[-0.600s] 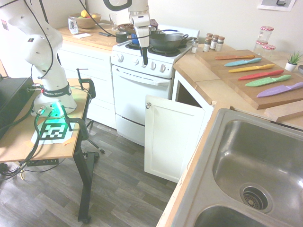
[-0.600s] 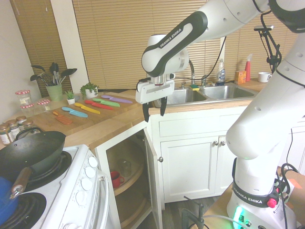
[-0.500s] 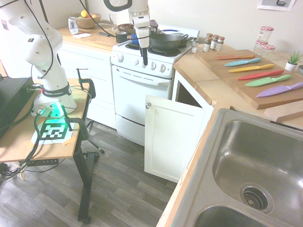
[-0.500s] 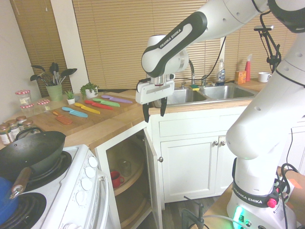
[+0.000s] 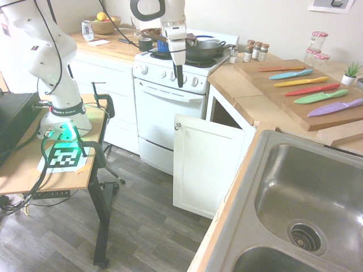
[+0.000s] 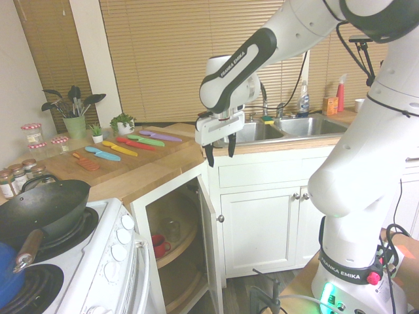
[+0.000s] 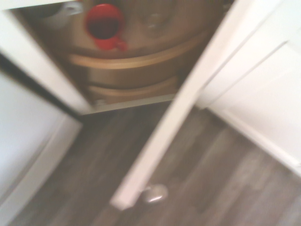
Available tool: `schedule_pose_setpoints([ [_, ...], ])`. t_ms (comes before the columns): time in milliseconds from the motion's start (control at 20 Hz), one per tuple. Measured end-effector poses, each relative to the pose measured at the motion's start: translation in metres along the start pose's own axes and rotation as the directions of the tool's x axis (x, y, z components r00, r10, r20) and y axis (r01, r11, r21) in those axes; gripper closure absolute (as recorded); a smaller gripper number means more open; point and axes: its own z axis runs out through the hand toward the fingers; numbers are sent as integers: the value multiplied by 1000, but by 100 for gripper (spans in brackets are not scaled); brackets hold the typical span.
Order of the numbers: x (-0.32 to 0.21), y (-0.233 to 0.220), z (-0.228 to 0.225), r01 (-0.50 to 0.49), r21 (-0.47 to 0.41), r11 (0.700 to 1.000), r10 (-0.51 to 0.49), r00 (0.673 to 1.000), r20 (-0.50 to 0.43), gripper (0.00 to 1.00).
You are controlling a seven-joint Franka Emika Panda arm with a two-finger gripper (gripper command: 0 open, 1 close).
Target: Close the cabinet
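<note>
The cabinet's white recessed-panel door (image 5: pixel 205 164) stands swung wide open beside the oven, its small silver knob (image 5: pixel 177 126) at the upper corner. In the second exterior view the door (image 6: pixel 209 242) is seen edge-on, with curved wooden shelves and a red mug (image 6: pixel 159 245) inside. My gripper (image 6: pixel 220 150) hangs open and empty, fingers pointing down, above the door's top edge and apart from it; from the other side the gripper (image 5: pixel 180 78) sits in front of the stove knobs. The blurred wrist view looks down on the door's top edge (image 7: pixel 174 122), the knob (image 7: pixel 154 193) and the mug (image 7: pixel 103 26).
A white stove (image 5: pixel 170 107) with a dark wok (image 5: pixel 198 48) stands left of the cabinet. Coloured knives (image 5: pixel 309 85) lie on a board on the wood countertop (image 5: pixel 244 93). A steel sink (image 5: pixel 306 204) is at the near right. Wood floor (image 5: pixel 147 226) lies before the door.
My gripper has shifted sideways from in front of the stove towards the open cabinet door and dropped a little. The door has not moved.
</note>
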Motion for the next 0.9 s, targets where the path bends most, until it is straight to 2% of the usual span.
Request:
schedule_pose_setpoints([
  [250, 48, 20, 23, -74, -17, 997, 74, 997, -4, 0],
  [900, 73, 17, 151, -166, -39, 985, 169, 981, 96, 0],
])
